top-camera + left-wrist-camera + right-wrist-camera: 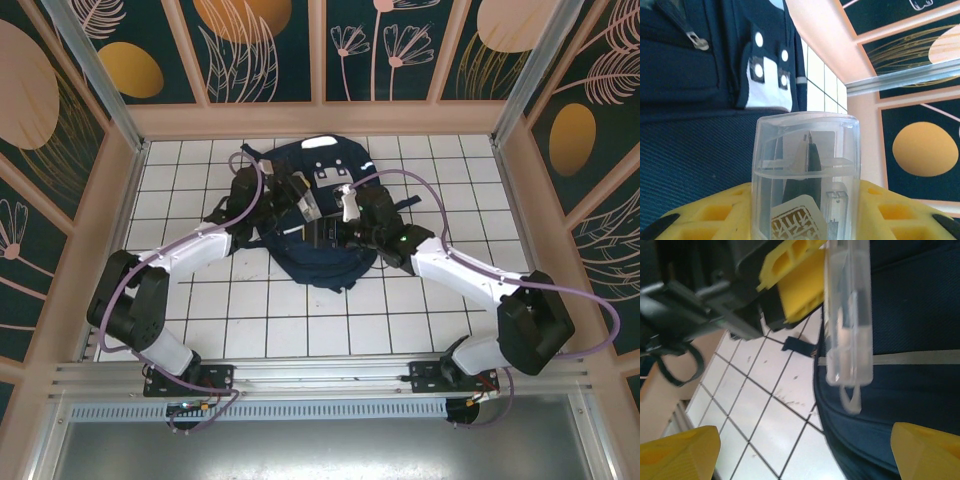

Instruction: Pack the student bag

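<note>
Student bag lies mid-table on white tiles. Left gripper clamped on clear plastic case. Case long axis points ahead at bag fabric, close beyond its tip. Right gripper spread wide, empty, just beside case, bag below it. Left arm judged nearer for insertion. Bag opening not made out. Case contents blurred: dark pen-like item inside.
</note>
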